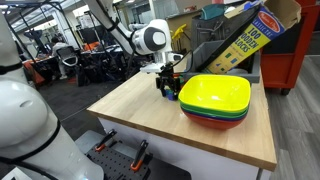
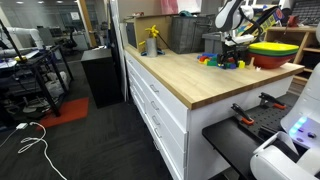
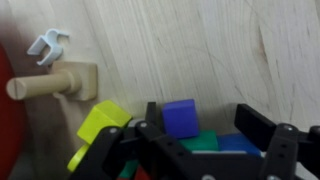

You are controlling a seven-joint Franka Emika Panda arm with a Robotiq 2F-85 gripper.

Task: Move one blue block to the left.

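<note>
Hovering claw (image 3: 205, 133) spread | blue block (image 3: 181, 118) between its fingers | cube sitting flat, no long axis

Two oblique table (image 1: 130, 105) views, wrist close-up

Most of the table (image 1: 130, 115) is bare wood, open for passage along its near side in an exterior view. The stacked bowls (image 1: 215, 100) stand just beside the pincer (image 1: 168, 92) and wall off that flank, with a wood-blocks box (image 1: 250, 40) leaning behind them. In the wrist view, a yellow block (image 3: 100, 125) and a green block (image 3: 205, 143) crowd the blue block (image 3: 180, 118). The board beyond it is free, save a wooden peg (image 3: 50, 82) and a white clip (image 3: 47, 43) off to one side.
</note>
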